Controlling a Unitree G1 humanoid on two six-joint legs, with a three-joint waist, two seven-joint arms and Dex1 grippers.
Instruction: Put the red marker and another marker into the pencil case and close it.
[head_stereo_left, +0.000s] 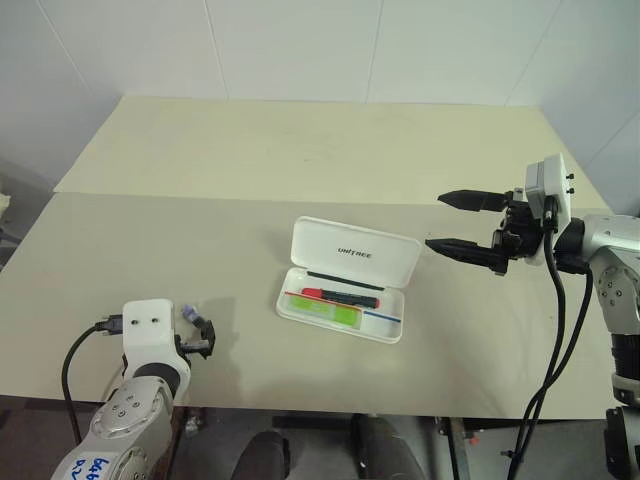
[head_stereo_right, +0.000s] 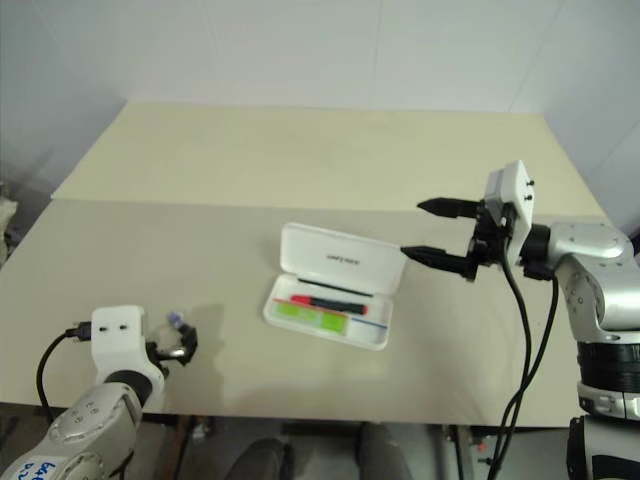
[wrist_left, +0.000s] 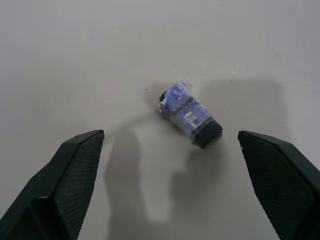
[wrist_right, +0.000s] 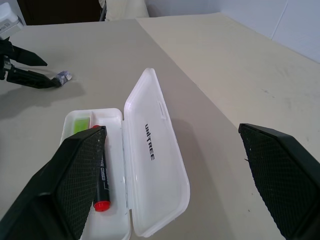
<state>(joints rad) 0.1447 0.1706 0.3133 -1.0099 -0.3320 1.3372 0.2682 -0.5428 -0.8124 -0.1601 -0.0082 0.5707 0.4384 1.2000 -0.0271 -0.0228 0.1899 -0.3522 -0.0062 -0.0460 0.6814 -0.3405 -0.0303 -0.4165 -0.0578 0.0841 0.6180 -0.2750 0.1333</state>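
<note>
Presently, the flat white hard-plastic pencil case with rounded corners (head_stereo_left: 345, 281) lies near the middle of the pale beige worktop (head_stereo_left: 300, 150), its hinged lid standing open and tilted back on the far side, with the dark "Unitree" print facing the head camera. Inside the tray, the slim red-and-black marker (head_stereo_left: 342, 296) lies lengthwise along the side nearer the hinge, and a flat, bright lime-green piece (head_stereo_left: 325, 311) lies just beside it on the nearer side, parallel to it; whether the two touch cannot be told. A red and blue line runs along nearly the whole length of the tray, its blue part at the end toward the robot's right. The right pincer (head_stereo_left: 462, 224) hangs above the worktop to the right of the case, near the lid's right end and apart from it, pointing toward the case, its two black fingers spread wide with nothing between them. The left pincer (head_stereo_left: 203, 337) sits low near the worktop's front edge, well apart from the case on its left, fingers likewise spread wide and empty. A small blue-and-grey stub with a printed label (wrist_left: 190, 115) lies on the worktop just ahead of the left pincer, between the lines of its fingertips, touching neither.
</note>
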